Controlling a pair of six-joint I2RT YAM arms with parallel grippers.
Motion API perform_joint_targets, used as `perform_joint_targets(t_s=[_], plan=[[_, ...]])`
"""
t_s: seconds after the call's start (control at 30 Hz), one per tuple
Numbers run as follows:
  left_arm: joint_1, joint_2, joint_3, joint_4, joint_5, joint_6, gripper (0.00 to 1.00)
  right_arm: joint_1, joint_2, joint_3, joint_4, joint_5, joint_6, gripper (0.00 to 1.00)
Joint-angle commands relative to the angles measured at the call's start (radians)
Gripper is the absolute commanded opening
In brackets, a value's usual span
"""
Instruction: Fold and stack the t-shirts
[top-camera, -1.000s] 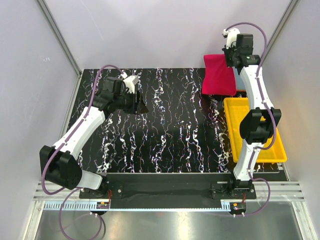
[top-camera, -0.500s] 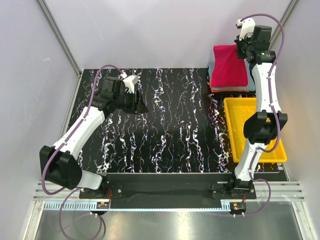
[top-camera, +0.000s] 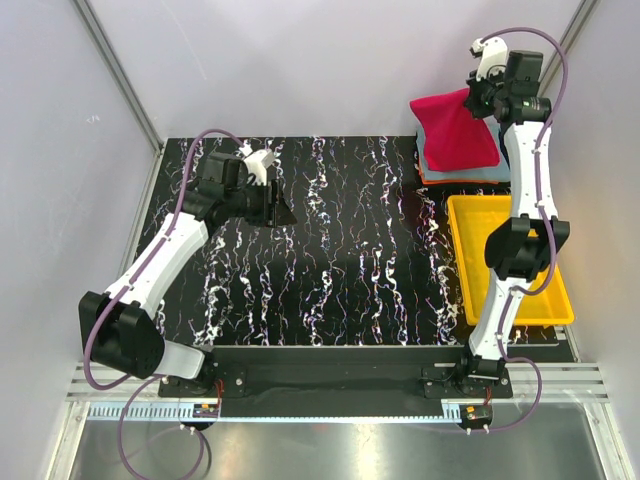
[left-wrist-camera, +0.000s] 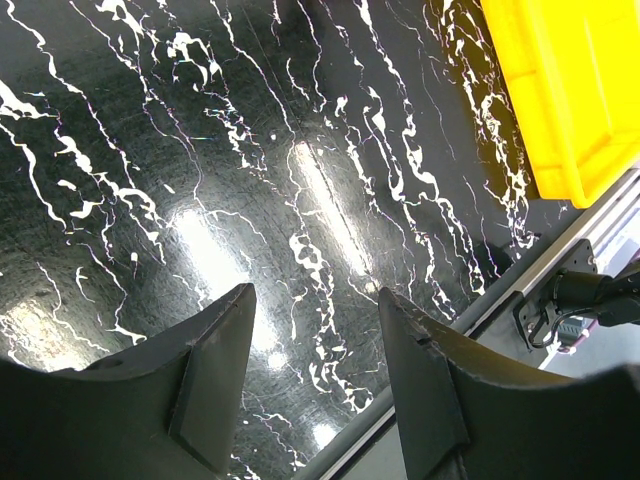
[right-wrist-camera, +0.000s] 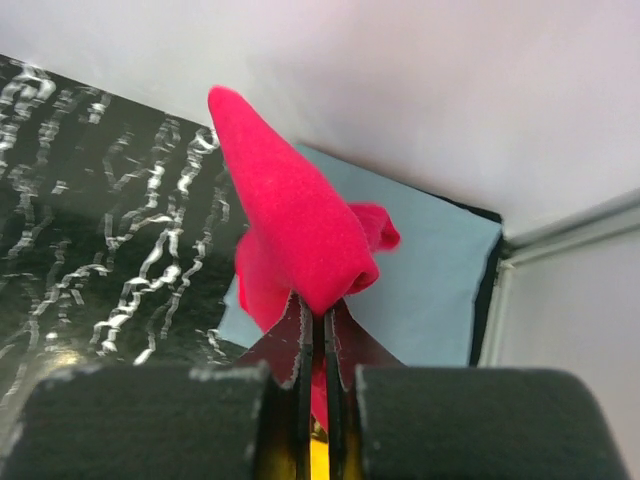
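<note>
Wrist view alone shows my right gripper (right-wrist-camera: 318, 318) clamped on the red t-shirt (right-wrist-camera: 290, 225); my left gripper (left-wrist-camera: 315, 305) gapes empty.

upper t-shirt (top-camera: 455, 130) over lower t-shirt (right-wrist-camera: 430, 270), tray (top-camera: 465, 260) just before them

Can't see most of grey-blue folded cloth shirt (top-camera: 468, 173), buried under bright crimson cloth shirt (top-camera: 455, 130). Only get a corner of yellow plastic tray (left-wrist-camera: 570, 90) in left wrist view, rest cropped. Up top, part-blocked by right arm (top-camera: 525, 190).
</note>
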Motion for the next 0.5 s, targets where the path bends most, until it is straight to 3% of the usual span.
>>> perform_joint_targets(t_s=[0.0, 0.47], plan=[[0.011, -0.011, -0.002, 0.050, 0.040, -0.013, 0.58, -0.004, -0.080, 0.062, 0.042, -0.111, 0.058, 0.00], [0.025, 0.003, -0.008, 0.059, 0.057, -0.024, 0.58, 0.001, -0.256, -0.220, 0.144, -0.111, 0.143, 0.00]])
